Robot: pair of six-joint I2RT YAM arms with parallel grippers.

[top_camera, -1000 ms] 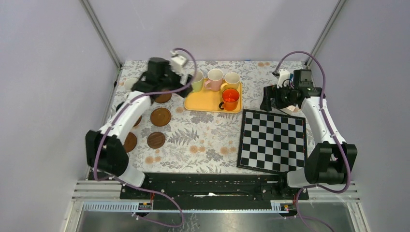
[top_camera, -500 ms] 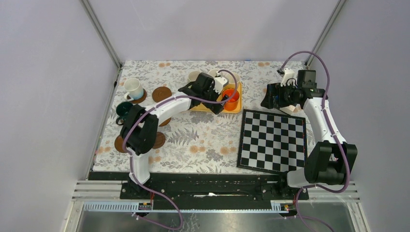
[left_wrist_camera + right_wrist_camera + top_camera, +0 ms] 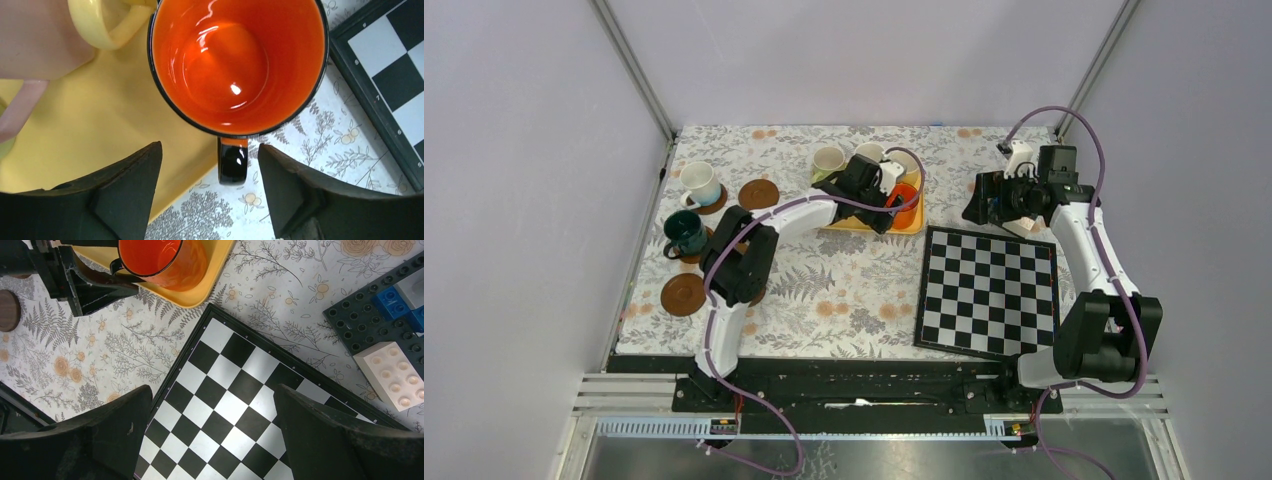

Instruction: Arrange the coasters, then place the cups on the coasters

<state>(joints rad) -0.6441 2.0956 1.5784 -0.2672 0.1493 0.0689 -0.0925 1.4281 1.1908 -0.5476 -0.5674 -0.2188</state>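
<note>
Nearest you on the left, one bare coaster (image 3: 684,294) lies flat on the flowered tabletop (image 3: 844,300). On the right sits the chequered board (image 3: 987,290), slightly skewed. Your left arm (image 3: 764,235) crosses the middle of the tabletop and hides whatever lies under it. Further in on the left, the dark green cup (image 3: 684,233) stands on a coaster. Beyond it the white cup (image 3: 699,183) stands on another, and a second bare coaster (image 3: 758,194) lies just to its right. Your right gripper (image 3: 212,390) hangs by the board's far edge, jaws released and wide apart with nothing between them. A dark studded plate (image 3: 370,325) with blue and cream bricks lies just beside that edge. Your left gripper (image 3: 210,152) is at the near right corner of the yellow tray (image 3: 75,125). Its jaws are closing and set either side of the black handle (image 3: 232,162) of the orange cup (image 3: 235,60), with a gap on each side, so nothing is gripped. The orange cup stands upright and empty on the tray, its handle reaching out past the tray edge over the tabletop. Behind it on the tray, the pink cup (image 3: 35,35) and the yellow cup (image 3: 908,166) stand close together, both partly hidden from above by the arm. The light green cup (image 3: 828,161) stands at the tray's far left.
</note>
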